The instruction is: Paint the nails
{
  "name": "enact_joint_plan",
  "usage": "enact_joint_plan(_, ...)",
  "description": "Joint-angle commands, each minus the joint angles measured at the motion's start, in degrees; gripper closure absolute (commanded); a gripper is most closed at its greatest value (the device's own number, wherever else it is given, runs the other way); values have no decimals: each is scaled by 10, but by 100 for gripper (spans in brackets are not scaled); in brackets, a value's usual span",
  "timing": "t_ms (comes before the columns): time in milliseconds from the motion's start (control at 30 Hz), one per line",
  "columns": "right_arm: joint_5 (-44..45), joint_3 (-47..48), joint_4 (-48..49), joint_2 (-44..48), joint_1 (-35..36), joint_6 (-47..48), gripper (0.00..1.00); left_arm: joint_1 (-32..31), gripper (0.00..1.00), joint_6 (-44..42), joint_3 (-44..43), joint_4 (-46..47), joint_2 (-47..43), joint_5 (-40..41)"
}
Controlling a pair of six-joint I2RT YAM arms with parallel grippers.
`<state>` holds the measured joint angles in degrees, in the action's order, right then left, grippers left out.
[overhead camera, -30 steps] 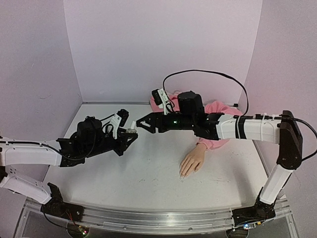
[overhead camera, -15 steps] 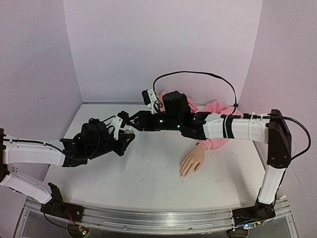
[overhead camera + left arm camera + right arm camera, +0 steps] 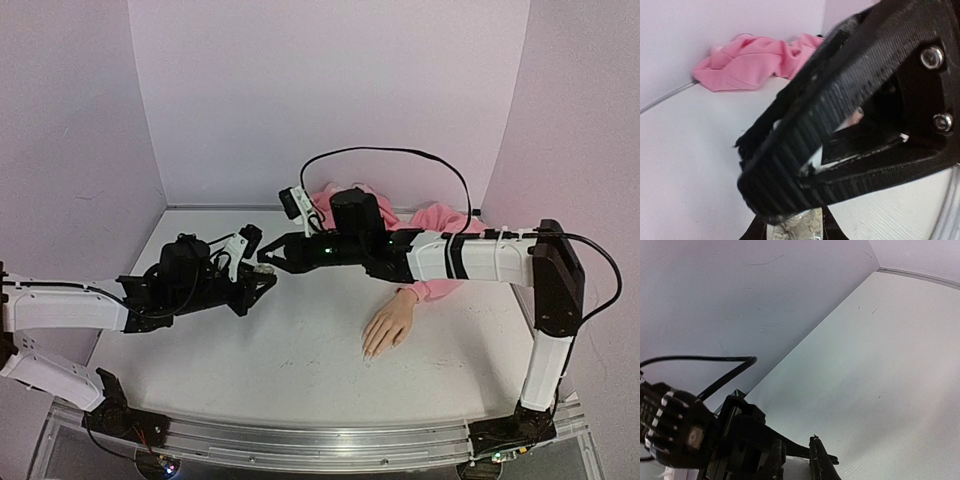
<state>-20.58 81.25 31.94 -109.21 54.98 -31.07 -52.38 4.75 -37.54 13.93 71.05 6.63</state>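
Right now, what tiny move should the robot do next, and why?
Probably the right gripper should squeeze the top of the bottle and twist it open. The left gripper holds the bottle, and the right jaws sit right at its top; whether they grip it is unclear. The nails on the hand likely wait on that.

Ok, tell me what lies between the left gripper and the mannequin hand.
Only bare table, as the top view shows; the left gripper and the mannequin hand are apart.
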Motion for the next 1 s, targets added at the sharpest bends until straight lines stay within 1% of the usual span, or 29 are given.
enact_joint_plan(0, -434, -54, 99, 56, -1, 216, 100, 34, 100, 6, -20, 63, -43, -340)
enact_joint_plan(33, -520, -75, 99, 62, -2, 263, 100, 47, 100, 17, -8, 99, -51, -429)
enact_joint_plan(67, -516, -90, 100, 68, -8, 266, 100, 54, 100, 31, 5, 139, -63, -498)
enact_joint_plan(100, -525, -93, 100, 65, -13, 258, 100, 55, 100, 34, 13, 158, -72, -524)
enact_joint_plan(133, -534, -88, 99, 58, -14, 247, 100, 55, 100, 33, 14, 161, -78, -531)
enact_joint_plan(167, -525, -84, 99, 55, -13, 236, 100, 56, 100, 33, 16, 160, -81, -519)
enact_joint_plan(233, -464, -88, 99, 61, -4, 227, 100, 55, 100, 28, 20, 155, -79, -490)
enact_joint_plan(267, -431, -89, 99, 66, -3, 222, 97, 55, 100, 30, 19, 152, -74, -475)
enact_joint_plan(300, -392, -88, 99, 69, -3, 206, 86, 55, 100, 32, 18, 149, -67, -459)
enact_joint_plan(333, -353, -87, 98, 74, -2, 194, 72, 55, 100, 36, 15, 146, -61, -437)
enact_joint_plan(367, -306, -86, 94, 79, -3, 182, 55, 55, 100, 36, 15, 144, -58, -406)
enact_joint_plan(400, -263, -88, 88, 86, -4, 175, 40, 50, 100, 33, 16, 136, -57, -359)
enact_joint_plan(433, -224, -92, 84, 95, -4, 168, 27, 40, 100, 22, 17, 120, -60, -286)
enact_joint_plan(467, -181, -97, 80, 102, -4, 164, 17, 24, 100, 7, 16, 99, -61, -215)
enact_joint_plan(500, -137, -101, 72, 111, -4, 158, 9, 11, 100, -13, 11, 80, -59, -150)
enact_joint_plan(567, -49, -105, 52, 124, -6, 141, 2, -13, 100, -32, -2, 48, -50, -21)
enact_joint_plan(600, -12, -104, 40, 127, -6, 131, 2, -17, 100, -30, -5, 39, -47, 20)
enact_joint_plan(667, 50, -102, 23, 134, -6, 99, 2, -21, 100, -23, -4, 34, -44, 76)
enact_joint_plan(733, 84, -106, 28, 138, -5, 47, 2, -26, 100, -20, -3, 35, -44, 105)
enact_joint_plan(767, 83, -105, 36, 136, -2, 32, 3, -29, 100, -19, -3, 35, -42, 119)
enact_joint_plan(833, 107, -91, 29, 131, 5, 17, 4, -31, 100, -20, -7, 35, -36, 126)
enact_joint_plan(867, 117, -84, 22, 126, 7, 9, 6, -32, 100, -20, -8, 35, -35, 130)
enact_joint_plan(900, 120, -78, 18, 122, 8, 3, 11, -33, 100, -19, -9, 35, -34, 133)
enact_joint_plan(967, 119, -62, 12, 110, 8, -8, 25, -35, 100, -16, -10, 35, -33, 134)
